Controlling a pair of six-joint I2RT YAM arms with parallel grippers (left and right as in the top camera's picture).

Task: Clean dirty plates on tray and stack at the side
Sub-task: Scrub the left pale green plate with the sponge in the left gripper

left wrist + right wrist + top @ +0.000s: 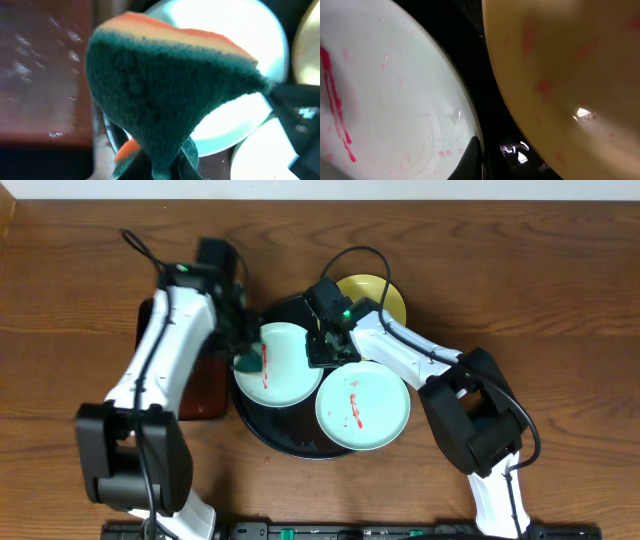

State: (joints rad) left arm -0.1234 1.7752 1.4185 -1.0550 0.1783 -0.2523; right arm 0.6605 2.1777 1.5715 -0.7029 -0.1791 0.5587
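Note:
The round black tray (262, 430) holds two pale blue-green plates with red sauce smears, a left one (290, 370) and a front one (362, 408). A pale yellow plate (385, 292) sits at its back right. My left gripper (245, 350) is shut on a green and orange sponge (165, 95) at the left plate's (240, 45) left edge. My right gripper (326, 348) pinches that plate's right rim. In the right wrist view one finger (470, 160) lies over the rim of the smeared plate (395, 95), beside the yellow plate (560, 75).
A smaller rectangular dark tray (205, 385) lies left of the round tray, under my left arm, and also shows in the left wrist view (45, 75). Both arms cross over the round tray. Bare wooden table (560, 300) lies to the right and left.

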